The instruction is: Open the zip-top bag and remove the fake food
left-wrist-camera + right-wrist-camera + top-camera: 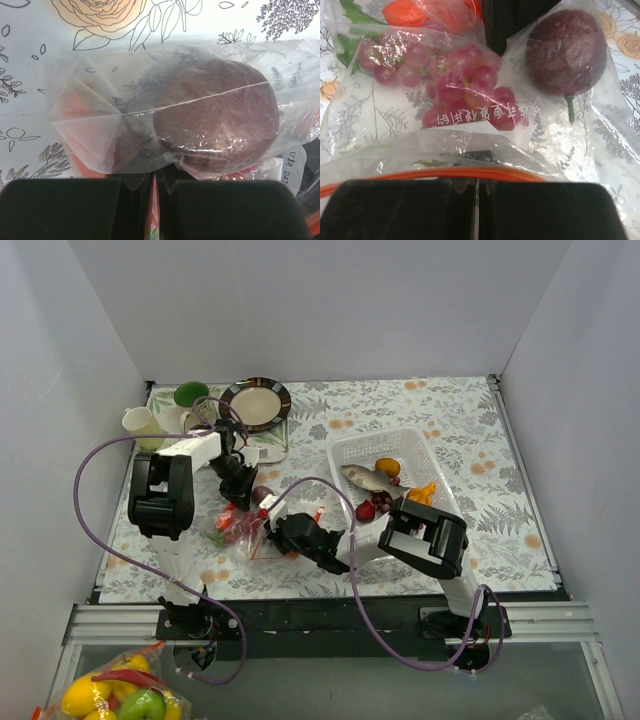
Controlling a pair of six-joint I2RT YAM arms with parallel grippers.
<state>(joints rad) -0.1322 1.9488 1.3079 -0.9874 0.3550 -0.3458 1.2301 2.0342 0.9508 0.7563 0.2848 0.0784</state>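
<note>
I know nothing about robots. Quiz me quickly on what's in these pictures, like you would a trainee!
1. True or false: the grey fish lies in the basket.
2. What is inside the zip-top bag? A) pink grapes B) a teapot C) a spoon
3. Fill in: the left hand and right hand both pinch the ____.
Key: 1 true; 2 A; 3 zip-top bag.
</note>
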